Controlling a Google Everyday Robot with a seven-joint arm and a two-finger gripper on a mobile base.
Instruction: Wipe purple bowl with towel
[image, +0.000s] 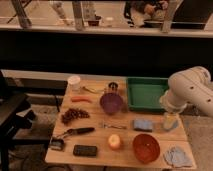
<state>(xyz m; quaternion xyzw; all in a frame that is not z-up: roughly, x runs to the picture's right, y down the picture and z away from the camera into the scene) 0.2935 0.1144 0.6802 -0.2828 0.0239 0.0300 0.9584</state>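
Note:
The purple bowl (111, 103) stands upright near the middle of the wooden table (95, 137). A crumpled grey-blue towel (177, 157) lies at the table's front right corner. My gripper (170, 122) hangs from the white arm (189, 89) over the table's right side, just in front of the green tray. It is to the right of the bowl and behind the towel, touching neither.
A green tray (146, 92) sits at the back right. A blue sponge (143, 124), a red bowl (146, 147), an apple (115, 142), a fork (114, 126), a phone (85, 150), grapes (75, 115), a carrot (81, 99) and a white cup (74, 82) are on the table. A black chair (12, 112) stands at the left.

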